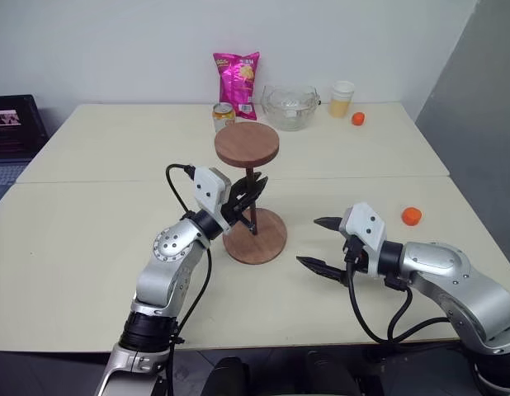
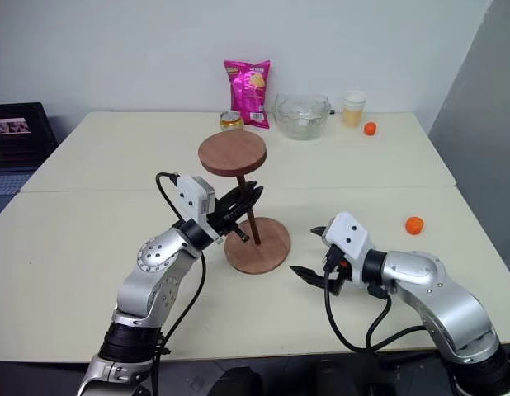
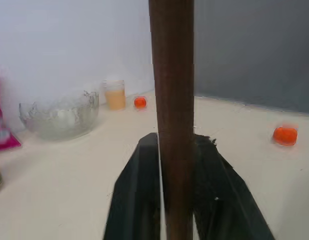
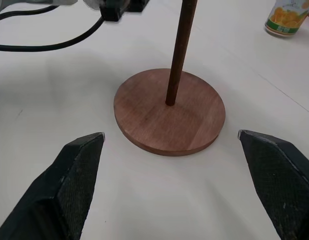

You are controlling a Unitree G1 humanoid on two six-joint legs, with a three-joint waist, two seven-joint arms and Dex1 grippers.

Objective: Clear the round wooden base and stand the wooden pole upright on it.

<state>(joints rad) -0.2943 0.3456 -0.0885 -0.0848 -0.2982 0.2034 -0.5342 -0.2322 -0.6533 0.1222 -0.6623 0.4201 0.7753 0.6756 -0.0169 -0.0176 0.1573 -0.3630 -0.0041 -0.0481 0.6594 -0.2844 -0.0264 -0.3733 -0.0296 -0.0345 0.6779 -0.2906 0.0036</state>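
Chips bag (image 1: 237, 80), bowl (image 1: 290, 106) behind pole (image 1: 252, 200).

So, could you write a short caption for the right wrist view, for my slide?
Open right gripper facing the round wooden base, with the wooden pole standing in its centre.

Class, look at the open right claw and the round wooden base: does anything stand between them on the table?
Nothing visible does. Bare table lies between the right claw and the round wooden base, where the wooden pole already stands.
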